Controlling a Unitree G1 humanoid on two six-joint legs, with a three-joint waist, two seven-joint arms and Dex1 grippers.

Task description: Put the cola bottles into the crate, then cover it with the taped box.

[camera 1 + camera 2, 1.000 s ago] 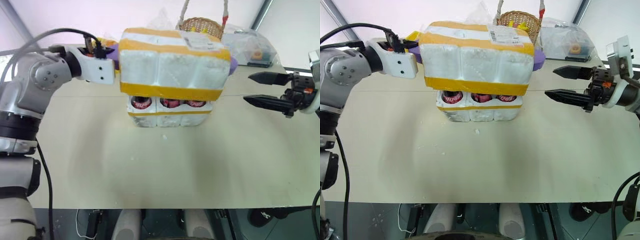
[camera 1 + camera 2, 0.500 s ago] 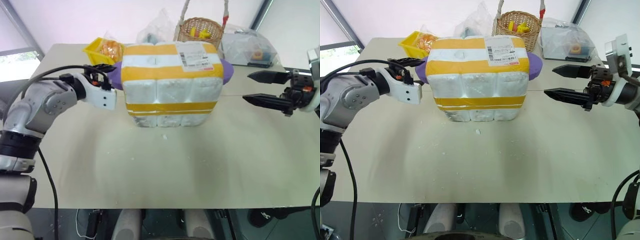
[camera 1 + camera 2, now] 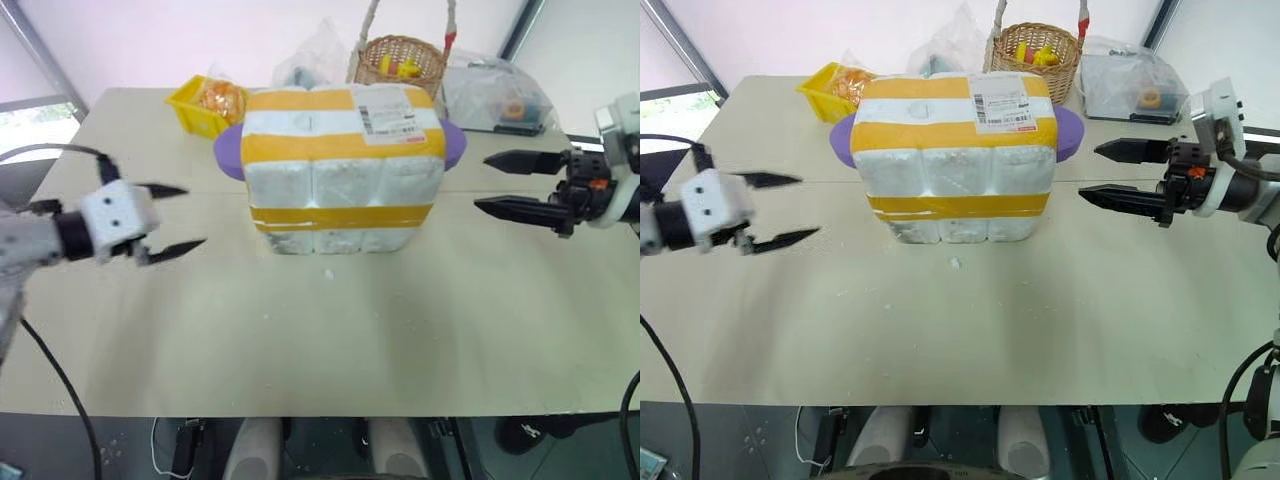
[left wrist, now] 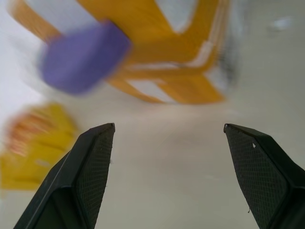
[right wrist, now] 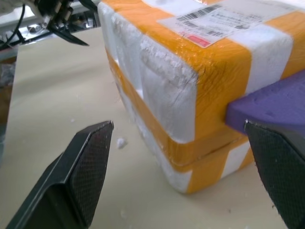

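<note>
Taped box (image 3: 343, 150) sitting squarely on the crate (image 3: 340, 238) at table (image 3: 330, 340) centre, left gripper (image 3: 170, 218) off to the box's left with fingers spread and empty, right gripper (image 3: 505, 184) off to its right, fingers spread wide, both clear of the box

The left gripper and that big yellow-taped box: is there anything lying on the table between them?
No. In the head views only bare table separates the open left gripper from the taped box; the small yellow bin sits farther back.
</note>
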